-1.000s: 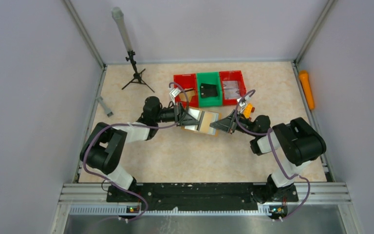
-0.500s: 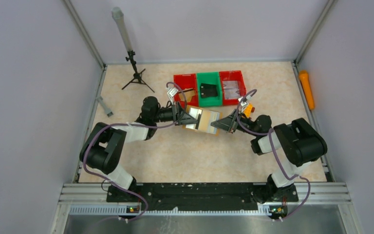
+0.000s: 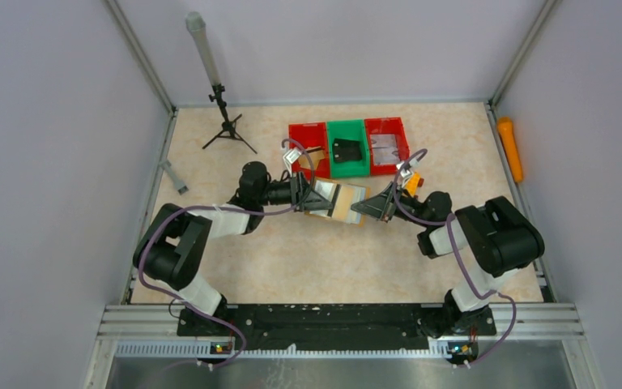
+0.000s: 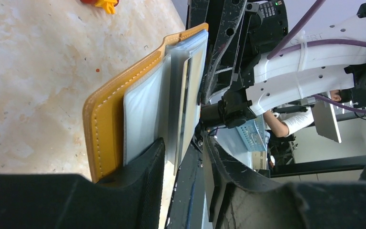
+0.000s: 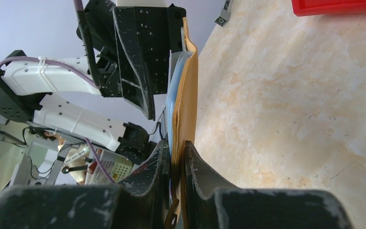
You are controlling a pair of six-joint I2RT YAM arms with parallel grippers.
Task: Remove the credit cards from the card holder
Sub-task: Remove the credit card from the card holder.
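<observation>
Between the left gripper [image 3: 312,195] and the right gripper [image 3: 375,207], over the middle of the tabletop [image 3: 291,259], lies the card holder [image 3: 344,203], one end toward each. Both arms reach forward and bend inward, forearms low and nearly level, so that the grippers face each other. The right gripper is pinched tight on the near end of the holder's mustard leather cover. The left gripper's fingers [image 4: 145,176] stand apart, with the clear plastic sleeves [image 4: 143,109] and a pale credit card [image 4: 194,71] lying loosely between them. Half a second earlier the left gripper sat in about the same place and was closed; now it has its fingers spread. The right arm and the holder have hardly shifted. The holder's long axis runs from one gripper to the other, leather cover toward the tabletop and sleeves on the side away from it. It does not rest on the tabletop.
</observation>
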